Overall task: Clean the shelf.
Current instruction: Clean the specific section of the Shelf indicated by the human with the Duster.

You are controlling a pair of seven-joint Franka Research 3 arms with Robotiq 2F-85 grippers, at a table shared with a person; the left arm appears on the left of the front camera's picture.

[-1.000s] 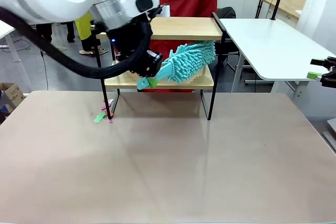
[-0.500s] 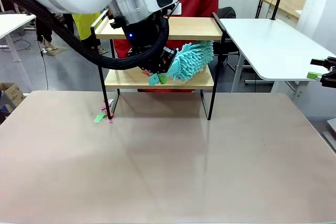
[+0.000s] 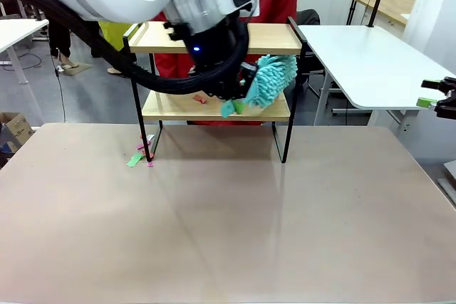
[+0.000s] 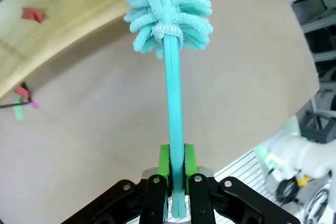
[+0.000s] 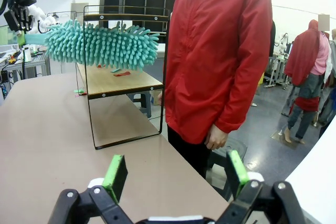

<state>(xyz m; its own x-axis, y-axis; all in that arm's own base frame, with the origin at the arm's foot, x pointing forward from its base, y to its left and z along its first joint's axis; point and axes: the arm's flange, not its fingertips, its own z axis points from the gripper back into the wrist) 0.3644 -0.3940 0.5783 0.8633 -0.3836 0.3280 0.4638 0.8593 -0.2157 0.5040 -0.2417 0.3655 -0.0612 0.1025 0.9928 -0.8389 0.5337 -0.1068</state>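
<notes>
The shelf (image 3: 265,39) stands at the table's far side, two light boards in a black frame. My left gripper (image 3: 234,103) is shut on the handle of a teal fluffy duster (image 3: 274,80), whose head lies over the right part of the lower board (image 3: 167,109). In the left wrist view the green pads (image 4: 164,162) clamp the duster handle (image 4: 174,108), and the duster head (image 4: 168,9) points at the shelf board (image 4: 58,22). A red scrap (image 4: 32,14) lies on that board. My right gripper (image 5: 176,174) is open, off the table's right side (image 3: 438,101).
Small green and pink scraps (image 3: 140,157) lie on the table by the shelf's front left leg. A person in a red jacket (image 5: 226,61) stands behind the shelf. A white side table (image 3: 370,62) stands at the right. The brown table (image 3: 228,226) is bare in front.
My left arm has moved right along the shelf, carrying the duster; its head has swept toward the right end of the lower board. The right gripper has stayed put.
</notes>
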